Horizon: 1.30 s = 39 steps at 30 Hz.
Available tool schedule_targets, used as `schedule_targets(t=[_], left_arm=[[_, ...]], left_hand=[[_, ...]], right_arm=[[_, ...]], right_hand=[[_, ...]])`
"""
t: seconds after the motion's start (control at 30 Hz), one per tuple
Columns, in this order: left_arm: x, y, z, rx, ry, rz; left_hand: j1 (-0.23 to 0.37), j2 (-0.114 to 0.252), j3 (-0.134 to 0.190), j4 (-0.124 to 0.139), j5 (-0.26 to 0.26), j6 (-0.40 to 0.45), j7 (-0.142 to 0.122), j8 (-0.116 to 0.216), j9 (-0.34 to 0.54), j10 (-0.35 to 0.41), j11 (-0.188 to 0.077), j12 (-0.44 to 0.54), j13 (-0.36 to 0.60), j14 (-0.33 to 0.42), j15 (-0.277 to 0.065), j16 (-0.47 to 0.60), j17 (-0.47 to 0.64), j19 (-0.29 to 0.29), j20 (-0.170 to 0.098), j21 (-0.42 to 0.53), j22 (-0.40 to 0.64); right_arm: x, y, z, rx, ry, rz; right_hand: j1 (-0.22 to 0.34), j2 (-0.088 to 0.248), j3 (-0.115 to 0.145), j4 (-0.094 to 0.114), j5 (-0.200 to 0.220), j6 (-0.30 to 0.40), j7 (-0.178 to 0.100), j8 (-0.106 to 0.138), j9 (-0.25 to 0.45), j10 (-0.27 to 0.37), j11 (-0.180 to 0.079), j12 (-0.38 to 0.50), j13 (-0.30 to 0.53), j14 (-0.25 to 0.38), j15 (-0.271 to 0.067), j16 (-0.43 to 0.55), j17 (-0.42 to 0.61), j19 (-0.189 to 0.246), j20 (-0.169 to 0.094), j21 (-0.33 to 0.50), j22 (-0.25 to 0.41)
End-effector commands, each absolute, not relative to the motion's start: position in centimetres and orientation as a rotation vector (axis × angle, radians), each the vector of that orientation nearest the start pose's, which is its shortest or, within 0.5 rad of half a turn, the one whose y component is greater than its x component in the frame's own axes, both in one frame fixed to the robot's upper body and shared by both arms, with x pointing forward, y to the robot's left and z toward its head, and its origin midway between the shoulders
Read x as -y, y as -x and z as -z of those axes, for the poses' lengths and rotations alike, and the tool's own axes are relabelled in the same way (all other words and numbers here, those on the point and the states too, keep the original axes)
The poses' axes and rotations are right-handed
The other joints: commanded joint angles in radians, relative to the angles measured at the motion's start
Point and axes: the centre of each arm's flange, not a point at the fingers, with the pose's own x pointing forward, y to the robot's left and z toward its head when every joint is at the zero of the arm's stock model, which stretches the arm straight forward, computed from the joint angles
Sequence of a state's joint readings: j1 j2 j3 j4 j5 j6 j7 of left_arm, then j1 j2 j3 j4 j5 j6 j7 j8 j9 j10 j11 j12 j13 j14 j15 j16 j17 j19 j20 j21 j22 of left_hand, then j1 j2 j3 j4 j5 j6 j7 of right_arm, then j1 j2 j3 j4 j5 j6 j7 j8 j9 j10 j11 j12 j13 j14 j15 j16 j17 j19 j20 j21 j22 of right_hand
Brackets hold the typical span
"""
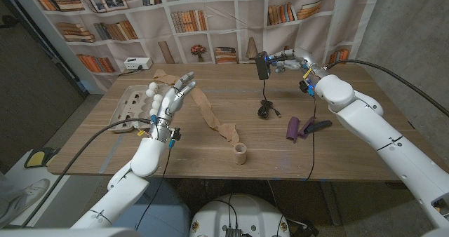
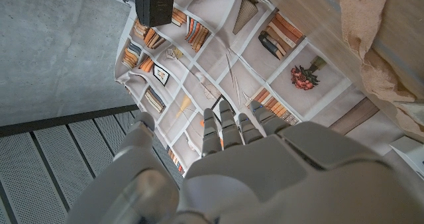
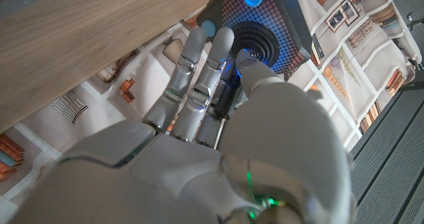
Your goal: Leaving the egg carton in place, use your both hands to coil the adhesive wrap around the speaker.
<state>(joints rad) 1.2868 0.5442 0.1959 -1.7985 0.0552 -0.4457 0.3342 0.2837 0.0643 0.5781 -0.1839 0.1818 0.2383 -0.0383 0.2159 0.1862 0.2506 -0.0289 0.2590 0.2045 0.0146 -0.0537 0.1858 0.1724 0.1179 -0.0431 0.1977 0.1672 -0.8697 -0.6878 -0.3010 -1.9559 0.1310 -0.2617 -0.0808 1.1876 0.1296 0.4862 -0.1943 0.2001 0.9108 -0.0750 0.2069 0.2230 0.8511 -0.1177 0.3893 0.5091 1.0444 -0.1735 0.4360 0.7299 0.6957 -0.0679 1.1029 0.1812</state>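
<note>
My right hand [image 1: 289,57] has its fingers clamped on the speaker [image 1: 263,65], lifted at the far right. My left hand [image 1: 168,105] hovers, fingers apart. The adhesive wrap [image 1: 210,114] lies unrolled on the worktop [image 1: 351,160]; no coiling around the speaker is done yet, I judge.

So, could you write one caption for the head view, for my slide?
Right robot hand holds the speaker above the table; left robot hand is raised, open, beside the unrolled wrap.

can't really tell what the purple thing [image 1: 300,127] on the worktop [image 1: 210,153] is, and the left hand [image 1: 167,109] covers part of the egg carton [image 1: 133,105].
</note>
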Motion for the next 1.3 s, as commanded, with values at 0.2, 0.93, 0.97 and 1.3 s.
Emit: schedule_targets(t=[0.2,0.93,0.97,1.3], left_arm=[[-25.2,-49.3,5.4,0.991,-0.573,-0.013],[-23.5,-48.1,4.2,1.054,-0.749,0.081],[-23.4,-48.0,4.2,1.058,-0.766,0.079],[-22.6,-47.2,4.2,1.094,-0.924,0.048]], left_hand=[[0.077,-0.044,-0.007,0.008,-0.002,0.094,0.016,0.012,0.002,0.092,0.009,0.025,0.001,0.116,-0.024,0.015,0.0,0.102,-0.002,0.013,0.002],[0.11,-0.061,-0.015,0.009,-0.006,0.119,0.001,0.007,0.002,0.104,-0.01,0.02,0.0,0.093,-0.031,-0.003,0.0,0.067,-0.003,-0.008,0.003],[0.112,-0.061,-0.015,0.009,-0.006,0.12,0.0,0.007,0.002,0.104,-0.011,0.019,0.0,0.093,-0.032,-0.004,0.0,0.066,-0.003,-0.009,0.003],[0.121,-0.065,-0.019,0.011,-0.008,0.127,-0.006,0.005,0.003,0.093,-0.018,0.012,0.0,0.081,-0.031,-0.007,0.0,0.05,0.002,-0.014,0.004]], right_arm=[[24.2,-55.3,-10.2,0.661,0.551,-0.133],[24.5,-54.9,-9.7,0.65,0.564,-0.11],[24.5,-54.9,-9.6,0.65,0.564,-0.11],[24.6,-55.0,-9.5,0.65,0.564,-0.11]], right_hand=[[0.033,0.035,0.035,0.029,0.008,0.005,0.007,-0.001,0.0,0.054,0.024,0.015,0.071,0.01,-0.058,-0.002,0.004,-0.005,-0.08,0.011,0.003],[0.032,0.034,0.036,0.029,0.009,0.005,0.007,-0.002,0.0,0.053,0.026,0.011,0.074,0.014,-0.058,-0.009,0.008,-0.012,-0.081,0.027,0.001],[0.032,0.034,0.036,0.029,0.009,0.005,0.007,-0.002,0.0,0.054,0.027,0.011,0.075,0.014,-0.058,-0.009,0.008,-0.013,-0.081,0.027,0.001],[0.032,0.034,0.037,0.03,0.01,0.005,0.006,-0.003,0.0,0.053,0.025,0.009,0.075,0.015,-0.058,-0.011,0.01,-0.016,-0.081,0.032,0.0]])
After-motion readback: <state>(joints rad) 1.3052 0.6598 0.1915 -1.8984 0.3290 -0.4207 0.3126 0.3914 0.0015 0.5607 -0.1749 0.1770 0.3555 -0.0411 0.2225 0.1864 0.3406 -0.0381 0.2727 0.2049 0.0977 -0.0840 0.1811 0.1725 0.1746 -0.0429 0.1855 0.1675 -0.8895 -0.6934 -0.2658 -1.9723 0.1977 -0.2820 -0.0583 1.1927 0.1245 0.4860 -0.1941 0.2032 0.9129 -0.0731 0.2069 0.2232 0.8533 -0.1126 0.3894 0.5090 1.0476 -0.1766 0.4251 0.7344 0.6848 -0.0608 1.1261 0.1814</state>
